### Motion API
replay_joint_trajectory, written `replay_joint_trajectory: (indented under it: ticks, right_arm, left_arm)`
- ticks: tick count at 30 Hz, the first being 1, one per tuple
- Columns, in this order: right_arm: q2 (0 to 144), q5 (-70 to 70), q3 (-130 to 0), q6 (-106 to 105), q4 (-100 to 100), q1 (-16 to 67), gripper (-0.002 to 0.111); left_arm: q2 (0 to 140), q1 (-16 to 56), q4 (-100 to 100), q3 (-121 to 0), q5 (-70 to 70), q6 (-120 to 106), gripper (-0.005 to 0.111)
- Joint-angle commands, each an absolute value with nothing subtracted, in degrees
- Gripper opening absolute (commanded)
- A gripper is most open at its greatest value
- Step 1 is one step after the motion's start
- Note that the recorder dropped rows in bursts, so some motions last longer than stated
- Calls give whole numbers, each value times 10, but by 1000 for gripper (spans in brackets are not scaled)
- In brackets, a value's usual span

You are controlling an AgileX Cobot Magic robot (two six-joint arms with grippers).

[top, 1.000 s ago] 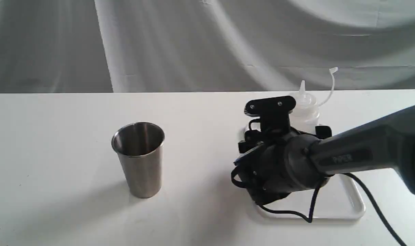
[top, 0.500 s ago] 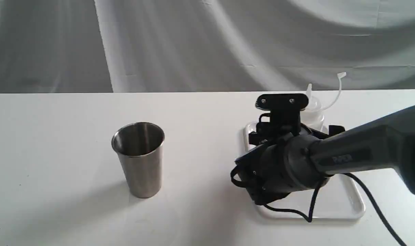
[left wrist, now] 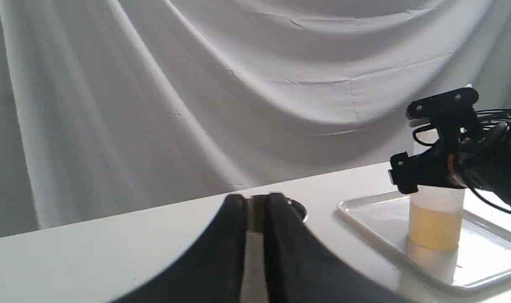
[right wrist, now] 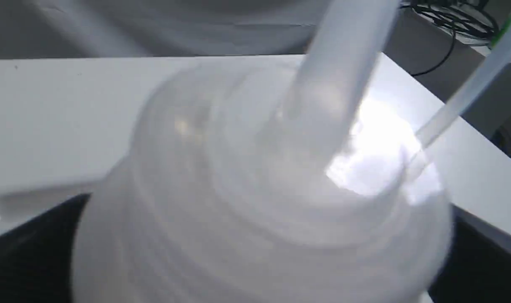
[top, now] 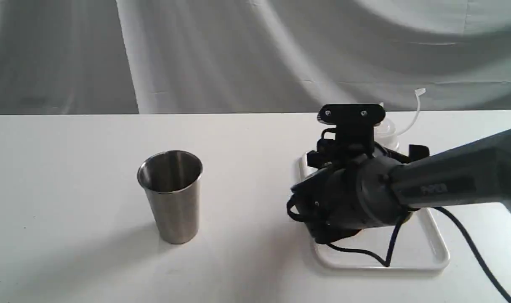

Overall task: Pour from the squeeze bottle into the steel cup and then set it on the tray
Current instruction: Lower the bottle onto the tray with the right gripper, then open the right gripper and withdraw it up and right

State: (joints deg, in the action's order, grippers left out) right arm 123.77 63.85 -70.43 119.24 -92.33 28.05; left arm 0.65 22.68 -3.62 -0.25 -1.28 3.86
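Note:
The squeeze bottle stands upright on the tray, amber liquid filling its lower part. My right gripper reaches around it from the front with a dark finger at each side, and the jaws look loosened. The bottle's shoulder and nozzle fill the right wrist view, blurred. The steel cup stands alone on the left of the table. My left gripper is shut and holds nothing, with the cup just beyond its tips. It is outside the exterior view.
A white table carries everything, and a grey cloth backdrop hangs behind it. The right arm and its black cable cross over the tray's near right part. A wide stretch of bare tabletop separates cup and tray.
The bottle moved right and down onto the tray, then stayed still. Over the last half second my right gripper rose slightly along it.

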Motion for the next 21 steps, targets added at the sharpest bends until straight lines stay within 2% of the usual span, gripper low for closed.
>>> replay_joint_trajectory:
  ticks: [1, 21]
  right_arm:
    - [1210, 647, -708, 1194, -940, 280, 100]
    - [1054, 666, -708, 1124, -952, 281, 100]
  left_arm:
    - [9, 226, -39, 0, -7, 39, 8]
    - [9, 226, -39, 0, -7, 39, 8]
